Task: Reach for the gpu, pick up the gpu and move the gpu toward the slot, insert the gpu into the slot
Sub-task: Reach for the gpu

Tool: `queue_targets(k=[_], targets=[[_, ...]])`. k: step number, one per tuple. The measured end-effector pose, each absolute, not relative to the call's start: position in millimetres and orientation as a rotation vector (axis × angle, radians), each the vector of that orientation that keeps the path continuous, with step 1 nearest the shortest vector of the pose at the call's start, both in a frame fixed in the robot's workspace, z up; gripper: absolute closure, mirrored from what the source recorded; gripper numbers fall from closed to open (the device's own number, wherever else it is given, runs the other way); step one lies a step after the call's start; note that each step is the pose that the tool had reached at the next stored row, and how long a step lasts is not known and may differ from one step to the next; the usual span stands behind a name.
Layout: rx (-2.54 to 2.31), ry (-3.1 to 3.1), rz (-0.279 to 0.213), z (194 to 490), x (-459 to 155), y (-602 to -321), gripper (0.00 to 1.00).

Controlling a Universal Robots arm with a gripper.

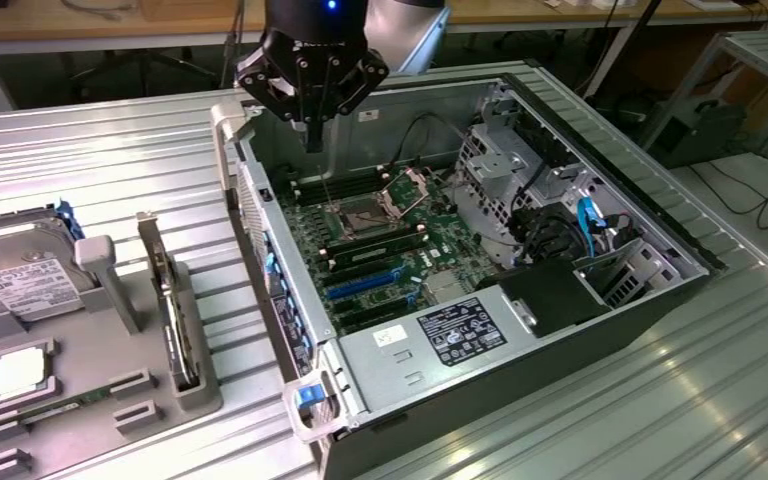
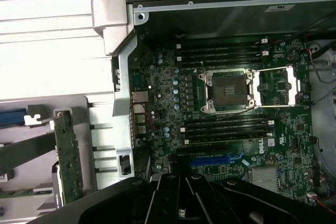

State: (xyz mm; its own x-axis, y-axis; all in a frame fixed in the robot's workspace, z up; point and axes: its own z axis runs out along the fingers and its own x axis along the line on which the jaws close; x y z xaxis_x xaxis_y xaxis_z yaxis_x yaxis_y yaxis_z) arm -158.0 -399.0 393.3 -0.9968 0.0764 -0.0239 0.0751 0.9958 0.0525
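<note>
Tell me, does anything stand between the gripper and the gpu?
Nothing visible does. The shut gripper hangs high over the open case wall. The gpu stands upright in a grey holder outside that wall, toward the exterior view's left, with its top edge uncovered. The wall sits lower than the gripper.

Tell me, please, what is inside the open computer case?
Inside the computer case lies a green motherboard with a CPU socket, memory slots and a blue slot. A labelled silver box and drive cage cover whatever lies beneath them.
</note>
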Motion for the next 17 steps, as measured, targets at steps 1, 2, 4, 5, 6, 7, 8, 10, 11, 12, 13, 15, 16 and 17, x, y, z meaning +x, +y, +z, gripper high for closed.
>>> queue_targets(k=[1,2,4,5,6,7,8,10,11,12,13,15,16,17], targets=[[0.118,3.113,0.080,393,-159,-399,0.89],[0.118,3.113,0.080,393,-161,-399,0.89],[0.118,3.112,0.081,393,-164,-399,0.89],[0.118,3.112,0.081,393,-166,-399,0.89],[0.118,3.112,0.081,393,-167,-399,0.89],[0.118,3.113,0.081,393,-170,-399,0.89],[0.118,3.113,0.081,393,-172,-399,0.89],[0.118,3.113,0.081,393,-176,-400,0.89],[0.118,3.112,0.081,393,-178,-400,0.89],[0.118,3.113,0.081,393,-180,-400,0.89],[0.118,3.113,0.081,393,-181,-400,0.89],[0.118,3.112,0.082,393,-185,-400,0.89],[0.118,3.112,0.082,393,-187,-401,0.89],[0.118,3.112,0.082,393,-188,-401,0.89]])
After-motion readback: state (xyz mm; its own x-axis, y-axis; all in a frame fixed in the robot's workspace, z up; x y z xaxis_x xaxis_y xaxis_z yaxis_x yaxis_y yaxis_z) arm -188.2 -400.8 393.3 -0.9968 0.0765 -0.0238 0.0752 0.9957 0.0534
